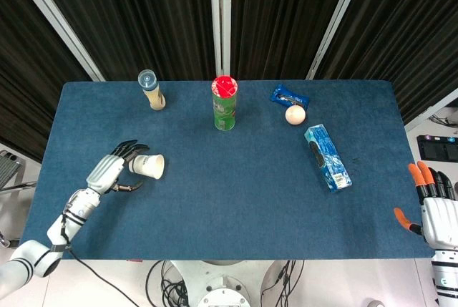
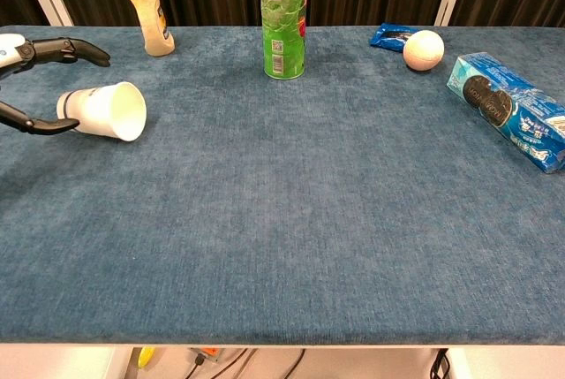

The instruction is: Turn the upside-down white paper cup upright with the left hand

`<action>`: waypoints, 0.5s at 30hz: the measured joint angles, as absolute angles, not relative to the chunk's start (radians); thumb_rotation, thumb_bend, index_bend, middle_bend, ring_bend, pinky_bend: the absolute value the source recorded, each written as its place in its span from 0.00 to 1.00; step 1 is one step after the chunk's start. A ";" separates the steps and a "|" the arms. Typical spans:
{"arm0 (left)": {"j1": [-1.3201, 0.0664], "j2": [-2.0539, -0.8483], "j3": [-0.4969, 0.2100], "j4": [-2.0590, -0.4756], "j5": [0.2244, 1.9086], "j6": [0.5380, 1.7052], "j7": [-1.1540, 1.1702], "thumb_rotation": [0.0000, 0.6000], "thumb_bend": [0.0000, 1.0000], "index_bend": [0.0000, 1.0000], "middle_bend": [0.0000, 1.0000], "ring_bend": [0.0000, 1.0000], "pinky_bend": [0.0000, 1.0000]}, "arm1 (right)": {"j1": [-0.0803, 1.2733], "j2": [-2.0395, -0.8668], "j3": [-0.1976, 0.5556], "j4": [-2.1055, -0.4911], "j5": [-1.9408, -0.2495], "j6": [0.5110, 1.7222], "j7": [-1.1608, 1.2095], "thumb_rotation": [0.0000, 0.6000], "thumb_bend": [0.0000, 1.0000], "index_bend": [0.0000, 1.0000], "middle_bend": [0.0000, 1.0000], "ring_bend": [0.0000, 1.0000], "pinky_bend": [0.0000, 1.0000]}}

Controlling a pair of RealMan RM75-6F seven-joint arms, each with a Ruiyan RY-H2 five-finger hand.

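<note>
Cup lies sideways between my left hand's wide-spread fingers, ungripped; I judge a nudge could roll it off across the counter.

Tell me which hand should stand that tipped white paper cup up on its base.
Left. The left hand is right beside the white paper cup, which lies on its side, fingers spread around its base end. The right hand sits off the table's right edge, well away.
</note>
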State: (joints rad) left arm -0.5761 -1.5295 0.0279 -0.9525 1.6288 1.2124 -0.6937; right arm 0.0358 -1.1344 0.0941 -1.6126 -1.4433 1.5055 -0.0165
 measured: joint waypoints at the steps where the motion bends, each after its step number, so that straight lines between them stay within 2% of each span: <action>1: -0.584 -1.511 0.028 -0.977 1.627 1.192 -0.650 1.00 0.21 0.06 0.04 0.00 0.00 | 0.036 -1.136 0.095 -1.612 -1.442 1.505 -0.019 1.00 0.18 0.00 0.00 0.00 0.00; 7: -0.643 -1.396 -0.004 -1.207 1.530 1.013 -0.260 1.00 0.15 0.05 0.04 0.00 0.00 | 0.040 -1.142 0.096 -1.609 -1.437 1.500 -0.023 1.00 0.18 0.00 0.00 0.00 0.00; 11: -0.695 -1.351 -0.053 -1.337 1.356 0.878 -0.021 1.00 0.15 0.05 0.08 0.00 0.00 | 0.040 -1.140 0.098 -1.607 -1.432 1.498 -0.018 1.00 0.18 0.00 0.00 0.00 0.00; 15: -0.741 -1.347 -0.099 -1.382 1.207 0.806 0.120 1.00 0.15 0.08 0.16 0.00 0.00 | 0.039 -1.138 0.101 -1.599 -1.422 1.493 -0.009 1.00 0.18 0.00 0.00 0.00 0.00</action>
